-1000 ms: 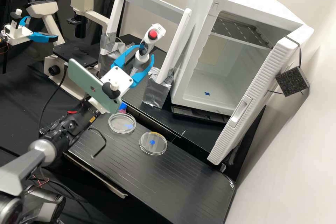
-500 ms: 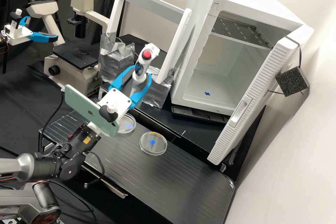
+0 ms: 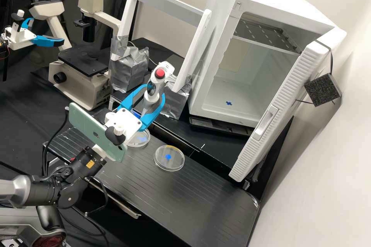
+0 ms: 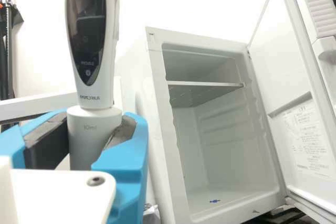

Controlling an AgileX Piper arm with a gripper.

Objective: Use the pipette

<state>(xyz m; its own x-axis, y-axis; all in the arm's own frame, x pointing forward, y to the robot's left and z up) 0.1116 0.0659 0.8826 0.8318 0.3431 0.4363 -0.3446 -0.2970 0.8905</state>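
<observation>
In the high view my gripper (image 3: 154,93) is shut on the pipette (image 3: 156,85), above the bench's back edge near the foil-wrapped feet. The pipette is white and grey with a red button on top, held roughly upright and slightly tilted. Its lower end is hidden behind the gripper. In the wrist view the gripper (image 4: 90,132) has its dark pads against both sides of the grey collar of the pipette (image 4: 90,35), whose dark display faces the camera. One clear petri dish (image 3: 169,159) lies on the bench; another dish (image 3: 141,139) is partly covered by the gripper.
Behind and right stands a white cabinet (image 3: 247,117) with its door (image 3: 266,123) swung open. A white frame (image 3: 170,4) on foil-wrapped feet is just behind the pipette. A microscope (image 3: 83,61) stands at the back left, near a second arm's gripper.
Gripper and pipette have come down together and somewhat to the left in the high view. The arm's wrist has lowered too, and the grip has stayed on the pipette.
</observation>
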